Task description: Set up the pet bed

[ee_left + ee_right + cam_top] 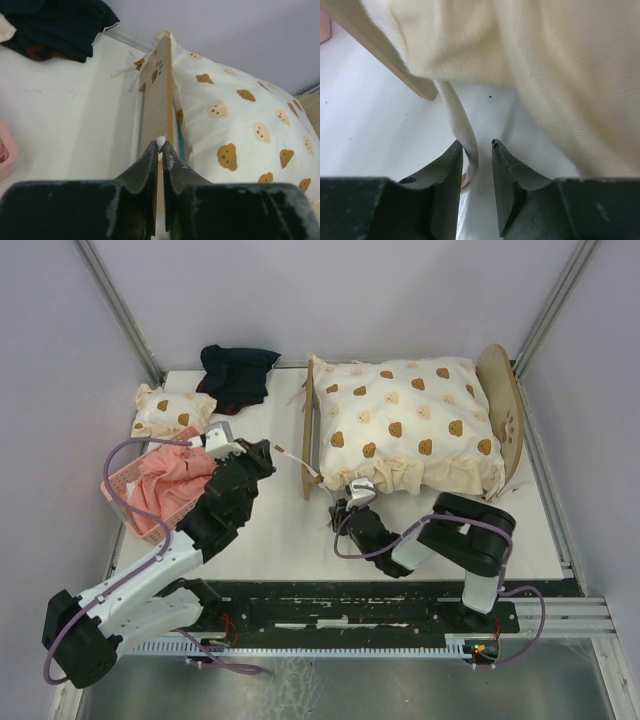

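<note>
The pet bed (pixel 500 410) stands at the back right, its headboard to the right and its low footboard (pixel 308 430) to the left. A cream bear-print quilt (pixel 410 420) bulges over it. The footboard (pixel 157 95) shows a paw print in the left wrist view, with a thin blue sliver behind it. My left gripper (pixel 268 453) (pixel 161 145) is shut on a thin white tie cord (pixel 295 462) just left of the footboard. My right gripper (pixel 350 498) (pixel 477 144) is open at the bed's near left corner. A white strap (pixel 462 125) hangs between its jaws against the left finger, under the quilt (pixel 550 65).
A pink basket (pixel 122 502) holding pink cloth (pixel 172 480) sits at the left beside my left arm. Behind it lie a small bear-print pillow (pixel 172 410) and a dark garment (pixel 238 375). The footboard's leg (pixel 385 55) slants above the right gripper. Metal posts frame the table's corners.
</note>
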You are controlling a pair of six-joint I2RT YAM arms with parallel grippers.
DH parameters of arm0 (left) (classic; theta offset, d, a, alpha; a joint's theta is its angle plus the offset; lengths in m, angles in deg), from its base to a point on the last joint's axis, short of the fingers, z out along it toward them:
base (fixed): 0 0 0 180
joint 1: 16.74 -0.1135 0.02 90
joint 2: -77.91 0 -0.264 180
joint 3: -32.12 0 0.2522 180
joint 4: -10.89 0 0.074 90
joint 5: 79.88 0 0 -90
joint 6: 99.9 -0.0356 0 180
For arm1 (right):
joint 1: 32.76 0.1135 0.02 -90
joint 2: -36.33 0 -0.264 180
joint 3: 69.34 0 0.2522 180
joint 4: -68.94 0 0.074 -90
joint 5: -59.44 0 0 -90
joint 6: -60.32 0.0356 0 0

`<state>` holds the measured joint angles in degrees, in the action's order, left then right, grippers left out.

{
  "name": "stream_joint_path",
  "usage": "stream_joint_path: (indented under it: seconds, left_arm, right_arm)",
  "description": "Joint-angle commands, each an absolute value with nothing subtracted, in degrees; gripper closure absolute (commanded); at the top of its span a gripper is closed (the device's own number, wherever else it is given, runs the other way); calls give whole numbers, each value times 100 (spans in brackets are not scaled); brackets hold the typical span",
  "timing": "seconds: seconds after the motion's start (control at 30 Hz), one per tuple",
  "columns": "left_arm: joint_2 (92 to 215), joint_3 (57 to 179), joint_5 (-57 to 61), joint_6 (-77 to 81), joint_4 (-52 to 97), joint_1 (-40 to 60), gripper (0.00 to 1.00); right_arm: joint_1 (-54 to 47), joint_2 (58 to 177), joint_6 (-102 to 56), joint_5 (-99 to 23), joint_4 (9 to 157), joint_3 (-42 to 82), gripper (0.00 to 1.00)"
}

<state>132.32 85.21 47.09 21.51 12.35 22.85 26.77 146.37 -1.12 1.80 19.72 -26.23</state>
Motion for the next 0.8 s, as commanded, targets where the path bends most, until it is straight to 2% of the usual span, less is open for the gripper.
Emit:
stream_joint_path:
  seconds: [0.0, 0.03, 0.07, 0.27, 0.37, 0.5, 0.77]
  left_arm:
    - [12756, 8047, 4784, 2765, 1497, 2263, 77]
    - [12664, 7986, 4813, 2797, 1657, 2263, 69]
    - [12567, 7937, 4795, 2796, 1765, 2263, 65]
    - [12256, 7582, 3596, 2434, 1567, 2284, 55]
    - [12452, 7551, 3190, 2289, 1463, 2487, 52]
    - [12841, 7552, 3318, 1977, 1029, 3173, 51]
    - [14139, 7857, 3728, 1875, 449, 3860, 48]
  right_arm:
    - [2700, 13155, -440, 88, 3456, -2780, 60]
    - [2700, 12834, -496, -90, 3865, -2797, 58]
    - [2707, 12523, -614, -429, 4201, -2818, 57]
    - [2718, 10494, -512, -537, 6791, -2691, 52]
    - [2711, 9519, -431, -367, 8027, -2386, 49]
    - [2716, 8606, -154, 105, 9492, -1913, 42]
    - [2705, 7876, -312, 906, 10695, -1410, 29]
